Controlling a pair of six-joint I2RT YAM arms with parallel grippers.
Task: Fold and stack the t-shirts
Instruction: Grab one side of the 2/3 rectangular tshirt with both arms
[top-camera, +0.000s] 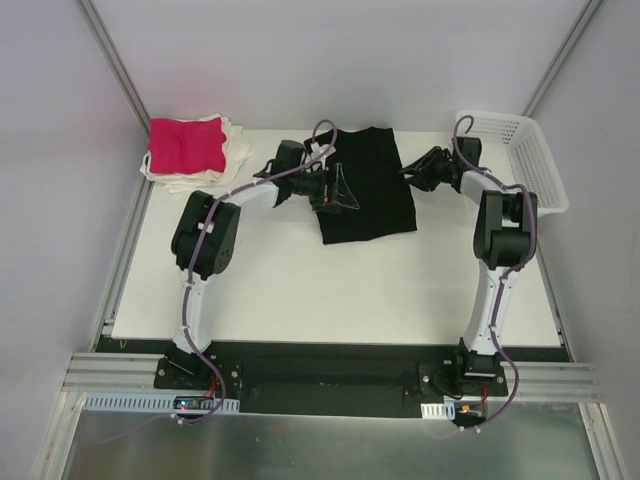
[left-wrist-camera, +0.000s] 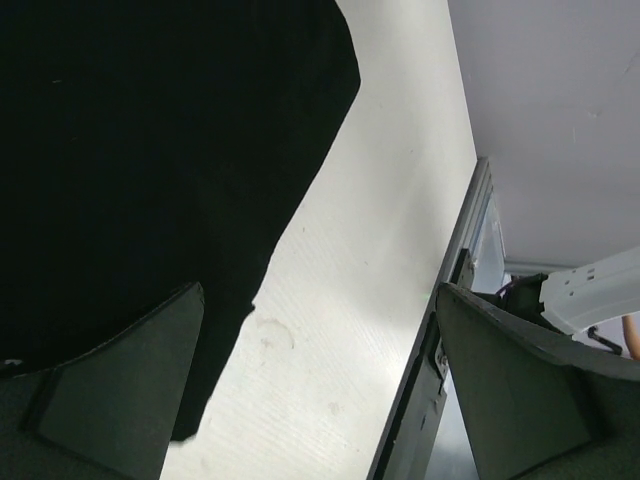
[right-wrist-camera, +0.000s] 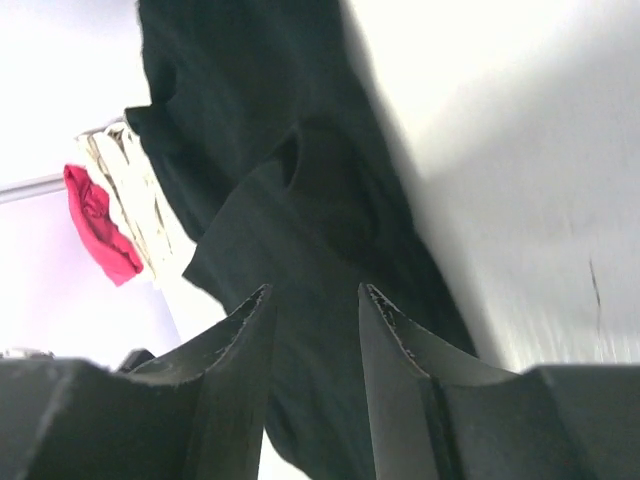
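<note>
The left gripper (left-wrist-camera: 318, 300), spread wide, sits at the left edge of the black shirt (top-camera: 370, 190). The right gripper (right-wrist-camera: 315, 290), a little apart and holding nothing, sits at its right edge. The shirt lies on the tabletop (top-camera: 300, 290) between them.

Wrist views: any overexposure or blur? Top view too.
Right wrist: table blown out to white, black shirt dark but its folds still visible, right claw soft-edged. Left wrist: table bright but its grain shows, shirt crushed to black. Top external: even light, sharp, faint pink cast on the wall beside the pink shirt.
</note>
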